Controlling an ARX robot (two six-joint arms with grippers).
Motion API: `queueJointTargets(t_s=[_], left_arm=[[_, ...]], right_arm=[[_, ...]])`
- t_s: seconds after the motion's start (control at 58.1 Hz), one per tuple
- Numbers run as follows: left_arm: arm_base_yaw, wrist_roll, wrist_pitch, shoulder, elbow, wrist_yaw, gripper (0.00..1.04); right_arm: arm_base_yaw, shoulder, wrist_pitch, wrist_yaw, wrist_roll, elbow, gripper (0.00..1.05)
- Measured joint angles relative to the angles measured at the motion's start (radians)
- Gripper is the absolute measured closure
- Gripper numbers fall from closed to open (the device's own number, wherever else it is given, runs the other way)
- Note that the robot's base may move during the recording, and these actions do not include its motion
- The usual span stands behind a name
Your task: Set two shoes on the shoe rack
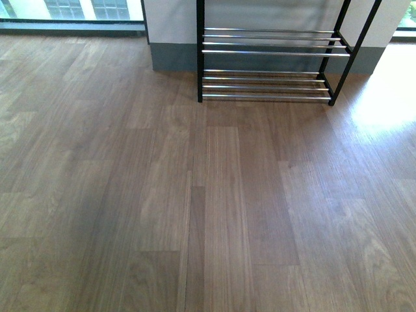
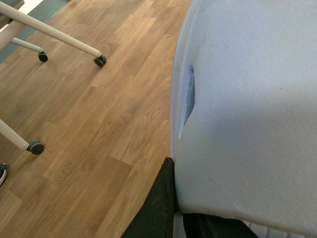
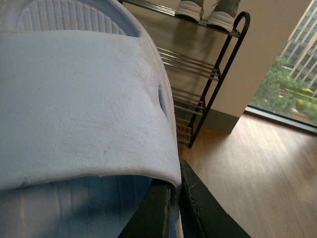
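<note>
Oddly, each gripper (image 3: 174,208) clamps a slide sandal (image 3: 74,109), sneakers (image 3: 208,12) atop rack (image 3: 218,64)

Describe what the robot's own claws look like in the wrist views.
Little of either shows. In the left wrist view, the left claw appears only as matte black fingers, flat and tapering. In the right wrist view, the right claw shows two black fingers with a faintly textured, stitched-looking edge. No cables, markings or arm links are visible, and the front view shows neither arm.
</note>
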Motion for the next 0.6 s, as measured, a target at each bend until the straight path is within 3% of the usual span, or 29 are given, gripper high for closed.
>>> queueJointTargets(t_s=[0.602], left_arm=[[0.000, 0.000, 0.000, 0.001, -0.002, 0.000, 1.03]], right_arm=[[0.000, 0.000, -0.001, -0.002, 0.000, -0.003, 1.03]])
